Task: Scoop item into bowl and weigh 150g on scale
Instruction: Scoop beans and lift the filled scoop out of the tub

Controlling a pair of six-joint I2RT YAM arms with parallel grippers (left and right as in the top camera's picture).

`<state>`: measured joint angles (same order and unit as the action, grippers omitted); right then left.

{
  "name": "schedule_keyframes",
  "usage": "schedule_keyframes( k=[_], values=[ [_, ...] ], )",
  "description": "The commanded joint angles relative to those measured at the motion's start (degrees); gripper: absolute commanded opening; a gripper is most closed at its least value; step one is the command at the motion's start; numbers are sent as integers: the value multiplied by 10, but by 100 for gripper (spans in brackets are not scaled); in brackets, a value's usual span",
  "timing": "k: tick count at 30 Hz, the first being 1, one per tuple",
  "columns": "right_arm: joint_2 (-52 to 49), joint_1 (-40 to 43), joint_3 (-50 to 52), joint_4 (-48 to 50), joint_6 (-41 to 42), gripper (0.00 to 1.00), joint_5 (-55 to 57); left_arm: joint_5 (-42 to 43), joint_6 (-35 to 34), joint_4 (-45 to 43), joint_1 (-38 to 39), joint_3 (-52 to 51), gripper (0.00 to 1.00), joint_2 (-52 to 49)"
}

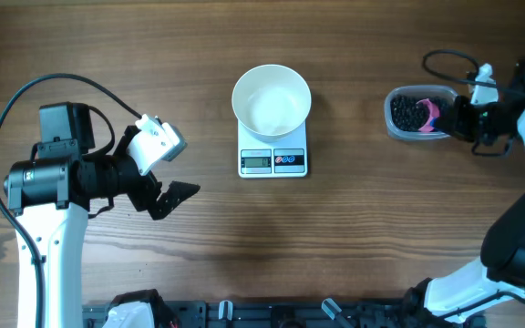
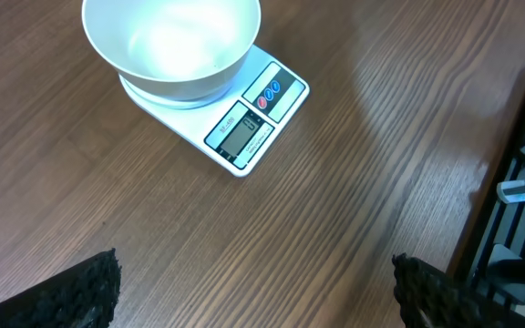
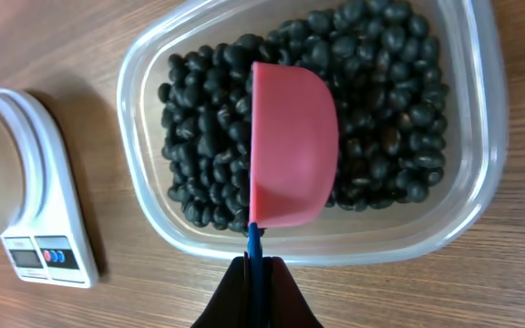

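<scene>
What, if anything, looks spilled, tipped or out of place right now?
Nothing stands out. The bowl sits upright and empty on the scale. The beans are all inside the clear tub, none on the table. The right gripper is shut on the handle of the pink scoop above them. The left gripper is open.

We can read no words or numbers here. On the scale (image 2: 244, 111), the display (image 2: 240, 135) and the print by its buttons (image 2: 269, 89) are too blurred for us.

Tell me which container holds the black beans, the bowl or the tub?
The clear plastic tub, full of black beans; the white bowl on the scale sits empty.
</scene>
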<state>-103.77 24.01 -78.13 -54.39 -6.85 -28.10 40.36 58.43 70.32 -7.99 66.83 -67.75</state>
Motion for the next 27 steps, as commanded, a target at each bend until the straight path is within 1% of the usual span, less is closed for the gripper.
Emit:
schedule_keyframes(
  k=[1, 4, 9, 14, 16, 21, 25, 27],
  values=[
    [-30, 20, 9, -11, 3, 4, -30, 0, 12, 0, 0, 5, 100, 6],
    [-35, 32, 9, -4, -7, 4, -74, 0, 12, 0, 0, 5, 100, 6],
    [-37, 55, 9, -5, -7, 4, -92, 0, 12, 0, 0, 5, 100, 6],
    [-37, 84, 9, -3, -6, 4, -161, 0, 12, 0, 0, 5, 100, 6],
    [-37, 94, 9, -10, -7, 4, -183, 0, 12, 0, 0, 5, 100, 6],
    [-37, 112, 9, -21, -7, 4, -191, 0, 12, 0, 0, 5, 100, 6],
    [-37, 127, 9, -29, -4, 4, -249, 0, 12, 0, 0, 5, 100, 6],
    [-37, 134, 9, -34, -5, 4, -260, 0, 12, 0, 0, 5, 100, 6]
  ],
)
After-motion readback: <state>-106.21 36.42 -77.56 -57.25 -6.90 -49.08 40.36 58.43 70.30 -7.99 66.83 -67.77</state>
